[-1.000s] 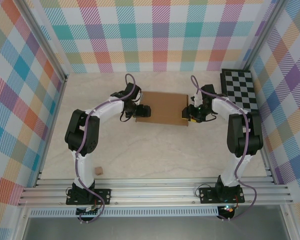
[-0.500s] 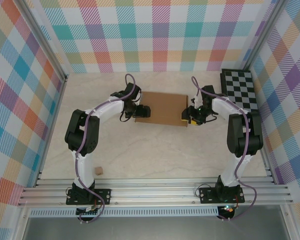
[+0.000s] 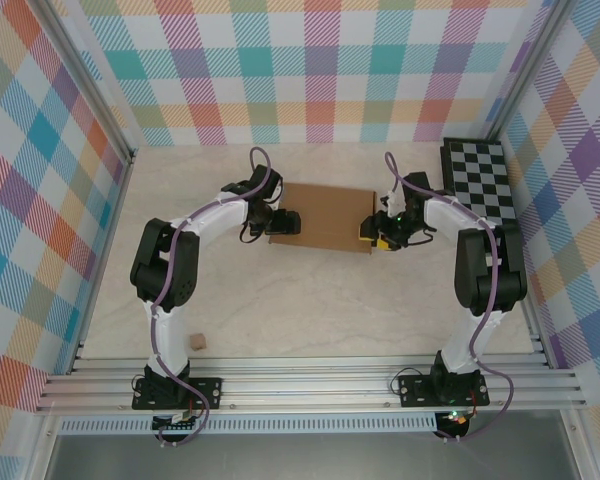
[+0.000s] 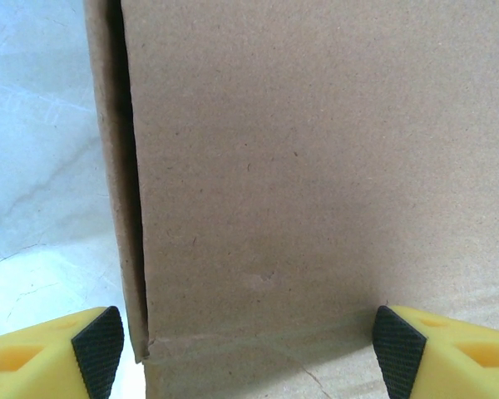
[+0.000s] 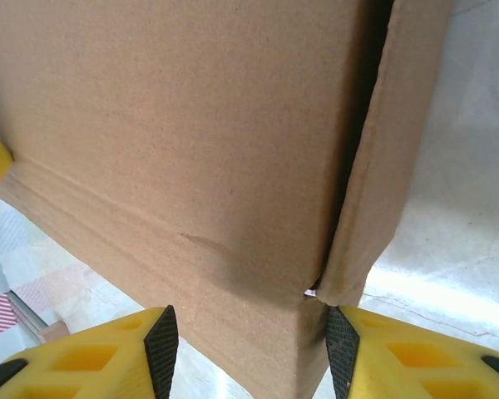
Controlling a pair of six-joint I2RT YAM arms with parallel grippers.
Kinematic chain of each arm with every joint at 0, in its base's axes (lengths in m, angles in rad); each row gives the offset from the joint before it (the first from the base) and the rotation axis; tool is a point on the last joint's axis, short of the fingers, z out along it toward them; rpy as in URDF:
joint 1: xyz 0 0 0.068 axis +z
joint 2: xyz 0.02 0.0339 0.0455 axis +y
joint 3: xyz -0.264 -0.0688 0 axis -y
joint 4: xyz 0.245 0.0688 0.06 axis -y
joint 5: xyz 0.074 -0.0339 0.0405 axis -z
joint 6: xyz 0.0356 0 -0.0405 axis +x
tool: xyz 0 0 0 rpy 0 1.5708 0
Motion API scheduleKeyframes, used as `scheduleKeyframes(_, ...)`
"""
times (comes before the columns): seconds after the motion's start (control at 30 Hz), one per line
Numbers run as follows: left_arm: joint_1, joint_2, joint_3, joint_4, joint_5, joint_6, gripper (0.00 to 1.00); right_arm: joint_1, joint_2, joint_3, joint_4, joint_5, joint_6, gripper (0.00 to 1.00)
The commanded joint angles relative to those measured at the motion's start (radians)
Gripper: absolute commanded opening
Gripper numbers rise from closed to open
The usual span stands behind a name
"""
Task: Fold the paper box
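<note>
The paper box point(image 3: 325, 217) lies on the table point(image 3: 310, 310), between the left gripper point(image 3: 283, 222) and the right gripper point(image 3: 373, 230). A board point(image 3: 480, 185) lies back right, 1 cube point(image 3: 197, 342) front left.

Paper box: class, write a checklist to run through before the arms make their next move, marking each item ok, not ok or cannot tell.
1. The paper box lies flat on the table, between both arms: ok.
2. The left gripper is open and straddles the box end: ok.
3. The right gripper firmly holds the box corner: cannot tell.
4. The side flaps are closed flush: not ok, a dark gap shows beside each.
5. The checkered board is apart from the box: ok.
</note>
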Motion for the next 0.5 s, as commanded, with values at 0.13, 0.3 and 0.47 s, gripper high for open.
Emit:
scheduleKeyframes(0.13,-0.006,0.019,0.011,-0.028,-0.008,-0.005,0.81,0.006,-0.012,0.021,-0.007,-0.020,-0.008,0.50)
scheduleKeyframes(0.3,-0.006,0.026,0.012,-0.030,-0.020,-0.002,0.81,0.016,-0.028,-0.007,0.036,0.042,-0.062,0.50)
scheduleKeyframes(0.47,-0.006,0.037,0.008,-0.035,-0.033,-0.003,0.80,0.030,-0.058,-0.089,0.160,0.078,-0.161,0.49)
